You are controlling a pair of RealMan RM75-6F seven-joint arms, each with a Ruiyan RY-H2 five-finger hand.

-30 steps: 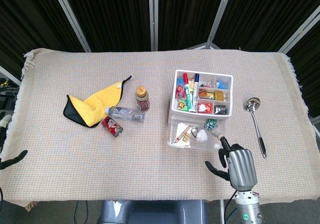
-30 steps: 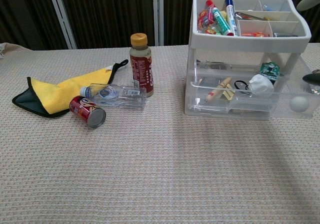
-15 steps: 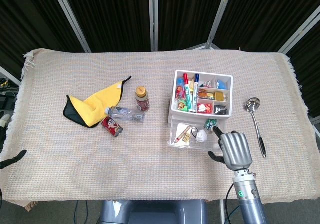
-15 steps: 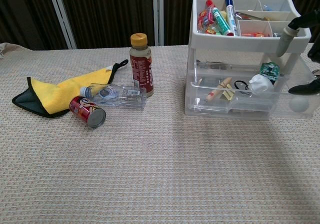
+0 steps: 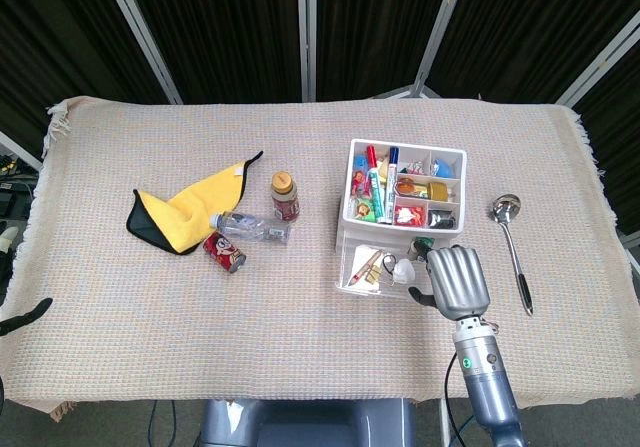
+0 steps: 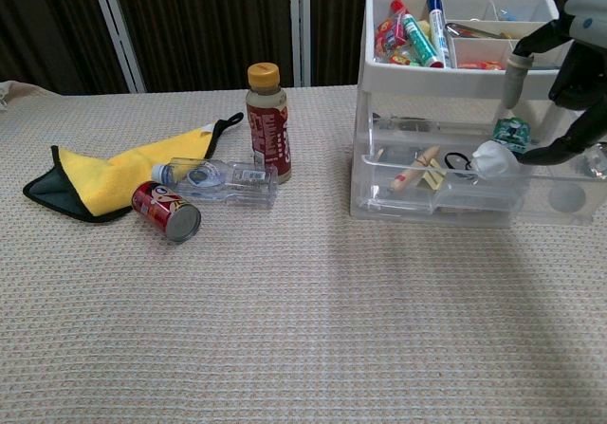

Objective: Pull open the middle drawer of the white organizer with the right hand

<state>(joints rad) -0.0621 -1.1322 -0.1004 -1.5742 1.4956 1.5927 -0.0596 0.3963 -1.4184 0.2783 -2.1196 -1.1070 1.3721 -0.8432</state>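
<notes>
The white organizer (image 5: 350, 182) stands right of the table's middle, its top tray (image 6: 474, 81) full of pens and small items. Below the tray a clear drawer (image 5: 352, 267) sticks out toward me, holding a wooden stick, a hair band and a white lump. My right hand (image 5: 455, 282) lies over the drawer's right end with its fingers partly curled. In the chest view the right hand (image 6: 569, 82) has one fingertip (image 6: 517, 68) at the tray's front edge and the thumb near the white lump (image 6: 493, 158). It holds nothing. Only a dark tip of my left hand (image 5: 25, 315) shows at the left edge.
A metal ladle (image 5: 515, 252) lies right of the organizer. Left of it are a brown bottle (image 5: 285, 195), a clear plastic bottle (image 5: 250, 227) on its side, a red can (image 5: 224, 251) and a yellow cloth (image 5: 185, 207). A woven cloth (image 5: 300, 337) covers the table.
My right hand has moved a little forward and down and now lies over the drawer's right end. The left hand has slipped further out of view.
</notes>
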